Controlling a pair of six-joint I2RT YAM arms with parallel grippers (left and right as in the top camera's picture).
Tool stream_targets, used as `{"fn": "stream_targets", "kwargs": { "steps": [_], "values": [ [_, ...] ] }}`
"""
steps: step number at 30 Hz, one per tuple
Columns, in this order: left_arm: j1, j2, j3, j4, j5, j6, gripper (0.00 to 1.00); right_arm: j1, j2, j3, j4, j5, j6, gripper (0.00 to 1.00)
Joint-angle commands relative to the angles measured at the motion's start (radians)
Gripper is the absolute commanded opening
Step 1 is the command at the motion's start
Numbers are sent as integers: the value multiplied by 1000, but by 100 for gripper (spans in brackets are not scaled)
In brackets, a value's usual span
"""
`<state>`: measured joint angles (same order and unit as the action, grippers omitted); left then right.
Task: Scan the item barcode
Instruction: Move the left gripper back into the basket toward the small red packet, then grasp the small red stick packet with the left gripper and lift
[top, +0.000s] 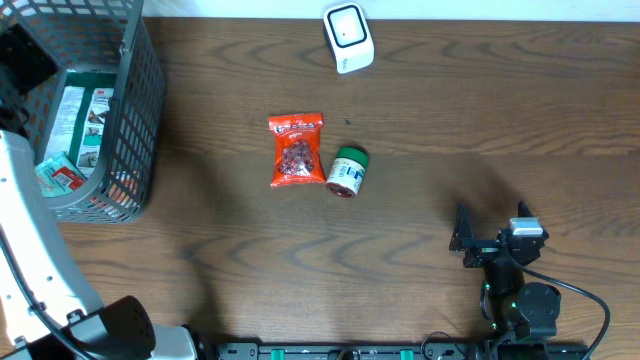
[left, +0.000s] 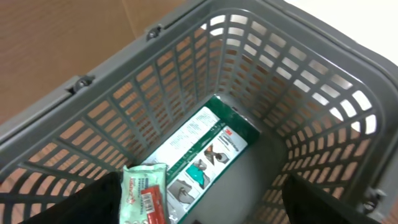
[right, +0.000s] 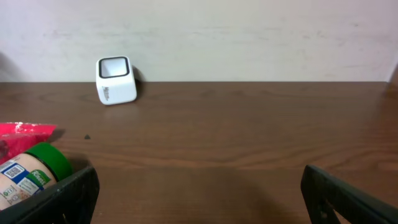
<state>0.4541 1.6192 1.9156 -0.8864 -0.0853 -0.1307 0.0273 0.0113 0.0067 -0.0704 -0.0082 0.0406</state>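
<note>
As framed from each wrist, left tool (left: 200, 186), right tool (right: 199, 190): held wide apart, empty.
Basket (left: 298, 81): grey plastic lattice.
Scanner (right: 115, 79): white, rounded cube.

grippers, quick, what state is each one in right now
left gripper: open, holding nothing, over the basket
right gripper: open, holding nothing
</note>
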Motion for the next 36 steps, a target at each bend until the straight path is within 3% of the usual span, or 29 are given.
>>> {"fn": "stream_targets", "kwargs": {
  "steps": [1, 10, 17, 24, 31, 35, 36],
  "values": [
    [27, 29, 10, 2, -13, -5, 82, -4, -5, -2, -3, -1, -5, 99],
    [73, 142, 4, 3, -13, -4, 83, -4, -5, -2, -3, -1, -5, 99],
    [73, 238, 4, -10, -13, -3, 93, -4, -5, -2, -3, -1, -5, 99],
    [75, 356, 4, -67, -13, -5, 93, -4, -5, -2, -3, -1, -5, 99],
    [103, 433, 3, -199, -14, -197, 93, -4, -5, -2, -3, -1, -5, 99],
    [127, 434, 0, -237, -13, -260, 86, -4, -5, -2, -3, -1, -5, 99],
    [132, 434, -8, -249, -13, -294, 78, -4, -5, -2, -3, -1, -5, 99]
  ]
}}
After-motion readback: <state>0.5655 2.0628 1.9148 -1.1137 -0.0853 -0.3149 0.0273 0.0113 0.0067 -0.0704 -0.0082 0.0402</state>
